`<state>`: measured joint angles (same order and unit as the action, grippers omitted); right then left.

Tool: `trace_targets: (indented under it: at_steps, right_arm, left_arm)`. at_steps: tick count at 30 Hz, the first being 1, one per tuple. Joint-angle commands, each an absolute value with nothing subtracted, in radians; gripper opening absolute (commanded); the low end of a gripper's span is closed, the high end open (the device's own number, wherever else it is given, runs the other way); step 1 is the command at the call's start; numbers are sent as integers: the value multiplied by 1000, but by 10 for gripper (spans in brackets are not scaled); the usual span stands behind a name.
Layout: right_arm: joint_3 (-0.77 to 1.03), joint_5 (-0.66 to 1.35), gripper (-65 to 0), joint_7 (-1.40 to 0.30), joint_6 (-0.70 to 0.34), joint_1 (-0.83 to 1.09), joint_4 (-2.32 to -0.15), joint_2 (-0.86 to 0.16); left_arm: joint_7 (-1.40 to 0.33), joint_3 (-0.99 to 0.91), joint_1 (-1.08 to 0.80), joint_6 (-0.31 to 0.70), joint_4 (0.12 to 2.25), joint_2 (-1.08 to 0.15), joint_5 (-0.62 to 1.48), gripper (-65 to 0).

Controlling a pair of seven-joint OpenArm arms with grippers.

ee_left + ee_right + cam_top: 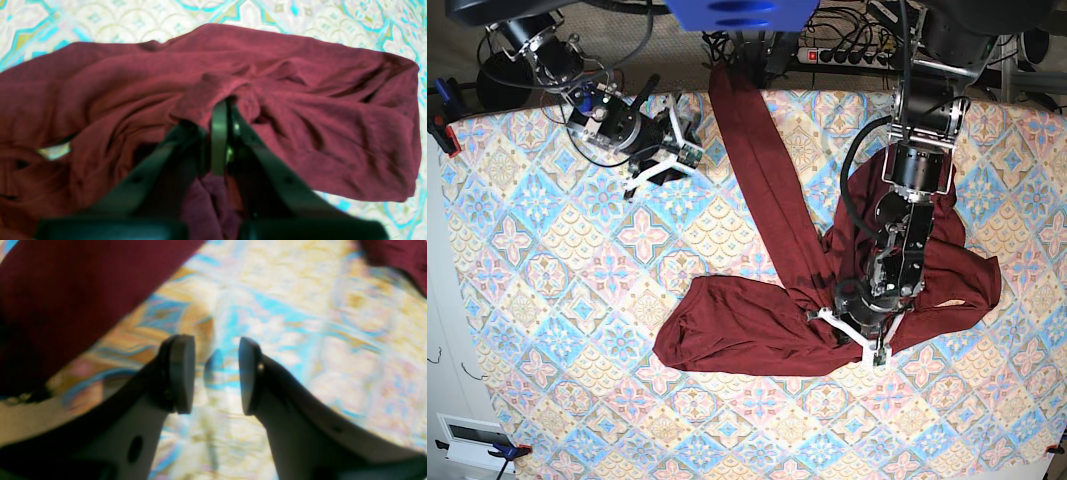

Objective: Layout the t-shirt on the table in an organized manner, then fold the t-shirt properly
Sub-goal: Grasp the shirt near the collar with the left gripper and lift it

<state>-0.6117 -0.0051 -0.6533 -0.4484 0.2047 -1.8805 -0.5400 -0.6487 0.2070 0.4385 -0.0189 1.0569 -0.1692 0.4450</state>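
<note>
- Reaching down steeply, the left gripper [859, 331] is clamped tight on a bunched fold of the t-shirt [757, 325], which sprawls crumpled on both sides of it.
- One long strip of shirt runs up from that gripper to the table [537, 330]'s far edge.
- Right gripper [217, 373] hangs angled over bare cloth, jaws about half apart, holding nothing, shirt edge just beside it.
- Plenty of bare table toward the near edge.

Table [547, 330]: wide top under a cloth of pastel blue, pink and cream diamond tiles. On it: one crumpled maroon t-shirt [737, 325], right of centre, one strip trailing to the far edge
</note>
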Motion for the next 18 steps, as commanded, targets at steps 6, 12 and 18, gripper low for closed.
trace_targets:
  at_steps: [6,12,18]
  right_arm:
    - [-691,-4,-443,-694,-444,143,-1897,-550]
    - [-713,-4,-443,-702,-444,117,-1896,-550]
    - [-708,-4,-443,-702,-444,116,-1894,-550]
  left_arm:
    - [-690,206,394,-10,1138,-176,456,-495]
    - [-814,206,271,-10,1353,-177,461,-388]
    - [-958,206,147,-4,1554,-231,636,-381]
